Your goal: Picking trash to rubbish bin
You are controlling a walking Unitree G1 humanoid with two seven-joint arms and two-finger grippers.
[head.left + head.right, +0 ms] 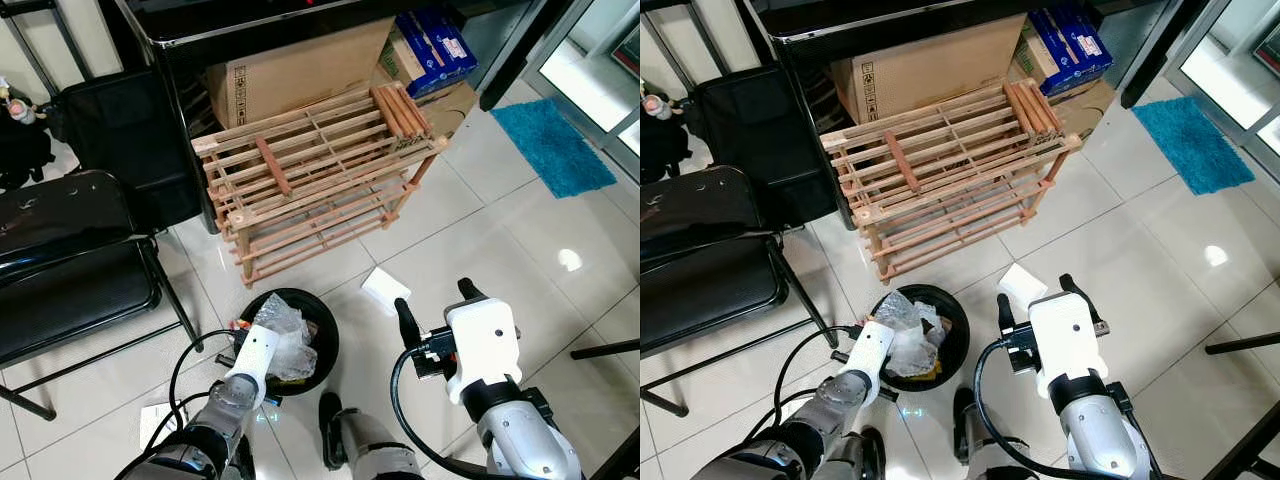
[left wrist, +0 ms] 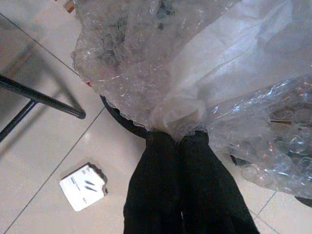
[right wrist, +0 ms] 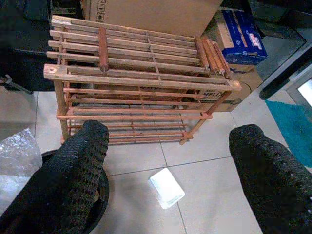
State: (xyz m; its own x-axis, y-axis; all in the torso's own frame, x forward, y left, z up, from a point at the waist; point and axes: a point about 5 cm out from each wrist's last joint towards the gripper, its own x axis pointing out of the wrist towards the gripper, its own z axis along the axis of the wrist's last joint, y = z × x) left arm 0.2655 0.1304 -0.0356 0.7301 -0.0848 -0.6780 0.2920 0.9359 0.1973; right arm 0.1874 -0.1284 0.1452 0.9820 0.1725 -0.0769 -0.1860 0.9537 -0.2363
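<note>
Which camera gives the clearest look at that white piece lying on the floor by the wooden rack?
The right wrist view: the white piece lies unobstructed on the tiles between the open right claw fingers. Both eye views show it smaller, and in the right eye view the arm partly covers it.

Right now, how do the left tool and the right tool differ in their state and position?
The left tool is shut on the bubble wrap, holding it over the black bin; the right tool is open and holds nothing. The left tool is at the bin, while the right tool hangs above the floor, pointing toward the white paper piece before the wooden rack. Both have black fingers.
</note>
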